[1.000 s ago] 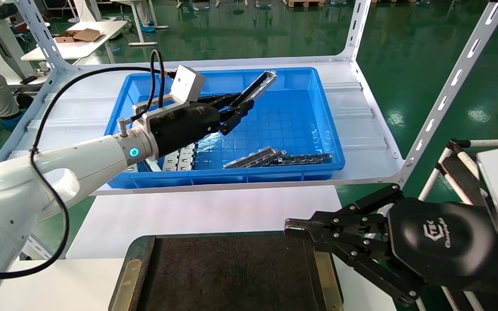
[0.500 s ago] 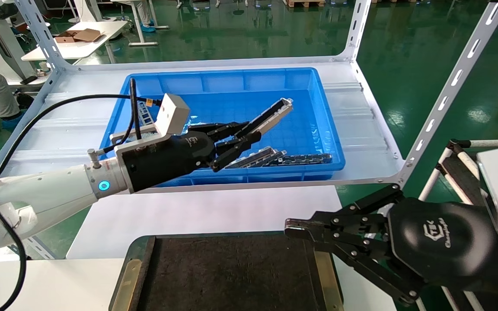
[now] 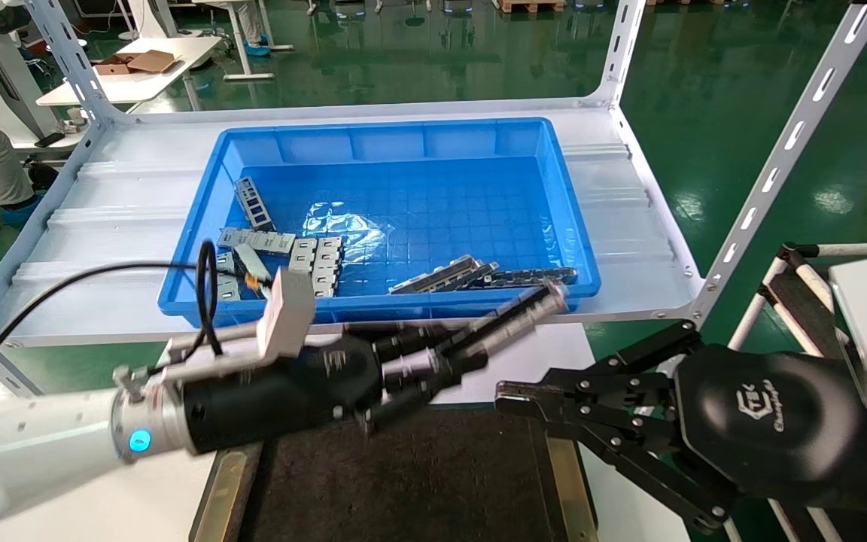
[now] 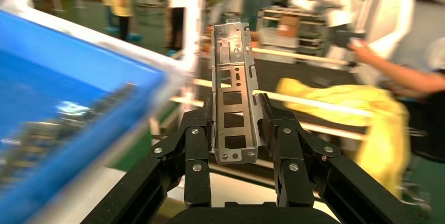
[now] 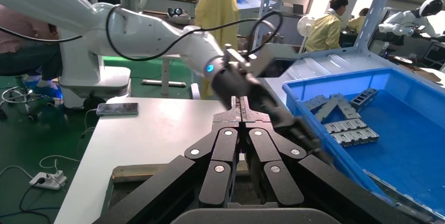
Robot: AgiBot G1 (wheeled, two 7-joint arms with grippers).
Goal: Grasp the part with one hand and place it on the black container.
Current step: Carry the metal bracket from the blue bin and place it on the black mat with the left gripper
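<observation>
One long silver-grey trough-shaped metal part (image 3: 512, 317) sits clamped in the left tool (image 3: 433, 369), above the rough black flat container's (image 3: 418, 482) far edge; right tool (image 3: 512, 395) parked, fingers pressed together.

The part (image 4: 234, 93) is bare silver-grey sheet metal with a dull sheen. The black container (image 3: 433, 489) carries a rough matt black mat between brass-coloured strips. The blue bin (image 3: 403, 143) is smooth, slightly glossy plastic. The left gripper (image 4: 236, 135) has matt black fingers with shiny screws.
</observation>
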